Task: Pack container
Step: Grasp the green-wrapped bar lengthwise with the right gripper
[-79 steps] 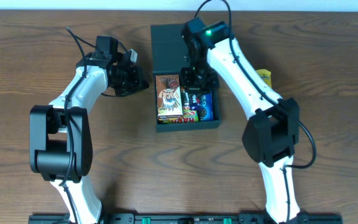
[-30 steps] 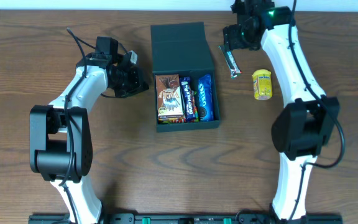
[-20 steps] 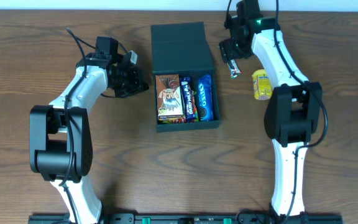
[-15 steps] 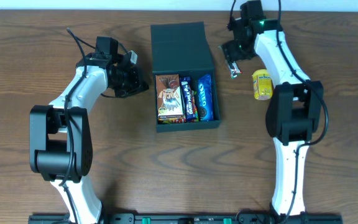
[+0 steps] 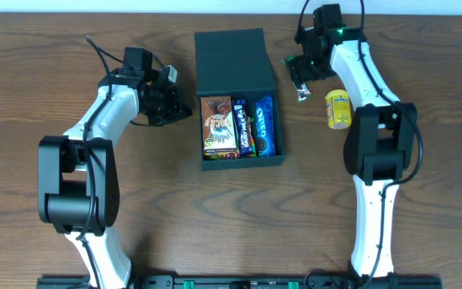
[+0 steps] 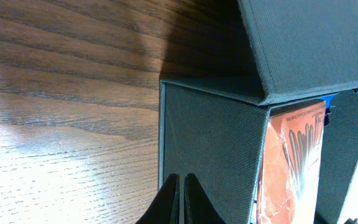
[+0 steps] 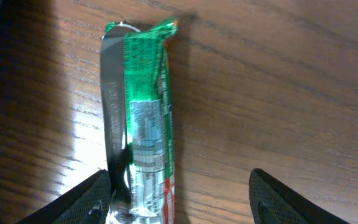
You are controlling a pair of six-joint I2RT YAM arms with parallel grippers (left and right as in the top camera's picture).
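Table: a brown wooden table (image 5: 423,160) carries everything, with one arm at each side
Container: the container (image 5: 243,163) stands in the middle of the table, its lid (image 5: 233,63) folded back to the far side, so it is open
Contents: an orange packet (image 5: 216,124), a dark packet (image 5: 243,128) and a blue biscuit packet (image 5: 265,127) lie side by side inside and fill the width
Right gripper: the right gripper (image 5: 299,71) was over the container a moment ago; it has left it and now hangs over a green snack bar (image 7: 138,124) on the table, right of the lid
Right jaws: they are spread wide, one finger on each side of the bar, and they are not closed on it yet
Left gripper: the left gripper (image 6: 180,190) has not moved; its fingers are pressed together with nothing between them, just beside the left wall of the container
Still outside: the green bar and a yellow packet (image 5: 338,108) further right
Meaning: I judge that the last delivery is finished and the next pick, the green bar, is beginning
Next need: lower over the bar, then close across its narrow side
Risk: the row looks full, so the bar may have to lie on top
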